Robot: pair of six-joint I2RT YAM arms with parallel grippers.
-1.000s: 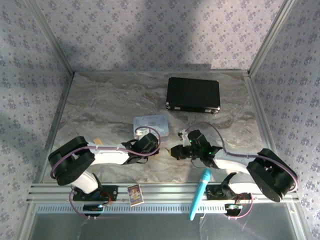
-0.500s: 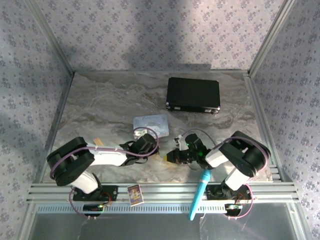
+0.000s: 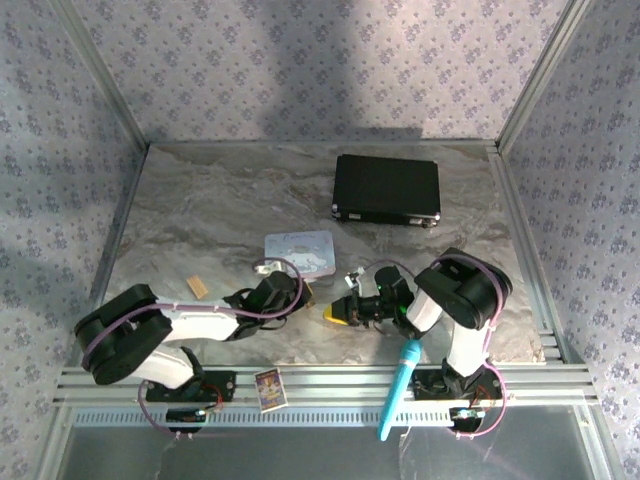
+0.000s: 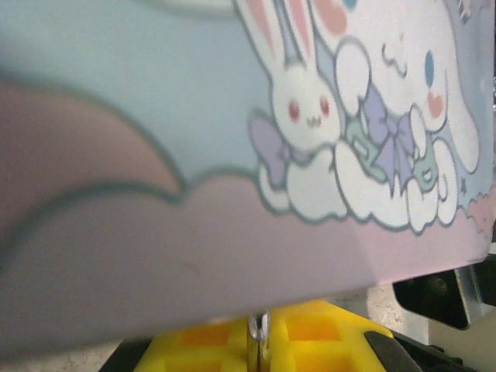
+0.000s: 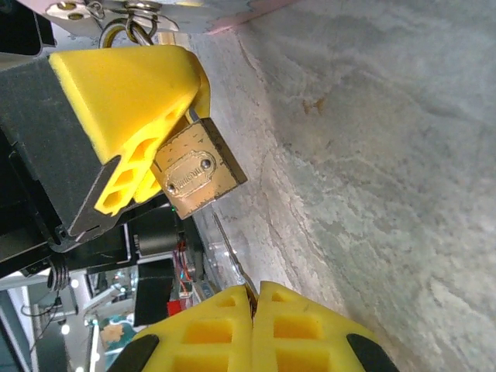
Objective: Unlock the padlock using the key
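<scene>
**A:** What's biggest?

**B:** The marble table (image 3: 200, 210). A black case (image 3: 386, 189) lies at its far side, and a pastel tin (image 3: 300, 250) sits nearer the middle.

**A:** And the arms?

**B:** Both reach in just in front of the tin. The left gripper (image 3: 303, 293) is at the tin's near edge. The right gripper (image 3: 335, 313) is just beside it, and their tips face each other.

**A:** The jaws?

**B:** The left ones are clamped on the top of the padlock (image 5: 198, 174). From the left wrist, a sliver of silver shows pinched between the yellow pads (image 4: 310, 341). The right ones are pressed together on the key (image 5: 227, 252).

**A:** Where does the padlock sit?

**B:** Low, close to the table and by the tin's edge. Its brass body tilts out from under the left pad.

**A:** The key?

**B:** Its thin blade sticks out of the right pads and aims at the padlock's lower edge. The tip is very near, but I cannot tell whether it touches.
</scene>
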